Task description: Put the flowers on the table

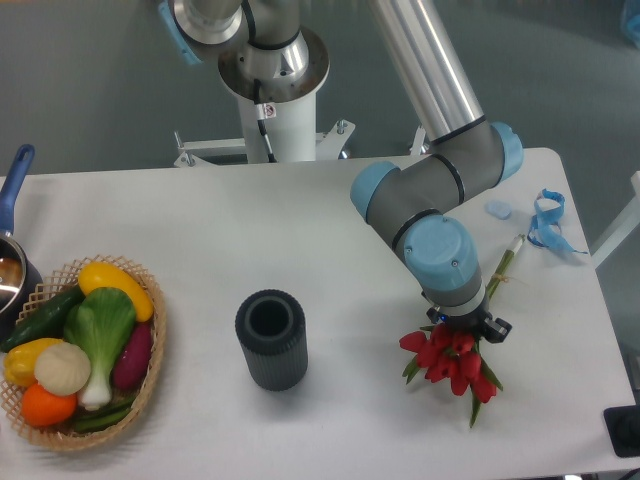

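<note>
Flowers sit low over the right front part of the table, red tulip heads pointing toward the front edge and green stems running back up and right, past the wrist, to a tip near the blue ribbon. Gripper is directly above the bunch where heads meet stems, fingers mostly hidden under the wrist; they appear clamped around the stems, though the contact itself cannot be seen. Whether the tulip heads already touch the tabletop cannot be told from this view. Dark grey ribbed vase stands upright, well to the left of the bunch. Wicker basket of vegetables sits near the left edge, with a blue-handled pot just behind it.
</note>
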Action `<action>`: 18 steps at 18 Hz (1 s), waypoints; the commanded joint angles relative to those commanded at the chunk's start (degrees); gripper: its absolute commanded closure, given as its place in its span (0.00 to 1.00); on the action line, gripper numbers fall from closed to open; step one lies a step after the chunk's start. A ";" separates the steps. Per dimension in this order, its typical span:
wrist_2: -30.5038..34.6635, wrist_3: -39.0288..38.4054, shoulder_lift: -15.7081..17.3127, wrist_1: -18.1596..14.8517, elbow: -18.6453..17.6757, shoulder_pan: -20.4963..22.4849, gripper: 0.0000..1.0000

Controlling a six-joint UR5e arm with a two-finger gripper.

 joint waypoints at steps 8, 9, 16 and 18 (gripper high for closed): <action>-0.79 3.33 6.68 2.03 4.19 0.18 0.00; -0.70 3.43 7.81 0.19 5.79 0.44 0.00; -7.00 14.49 13.17 -13.35 10.99 8.42 0.00; -13.33 17.03 15.73 -16.33 10.90 12.55 0.00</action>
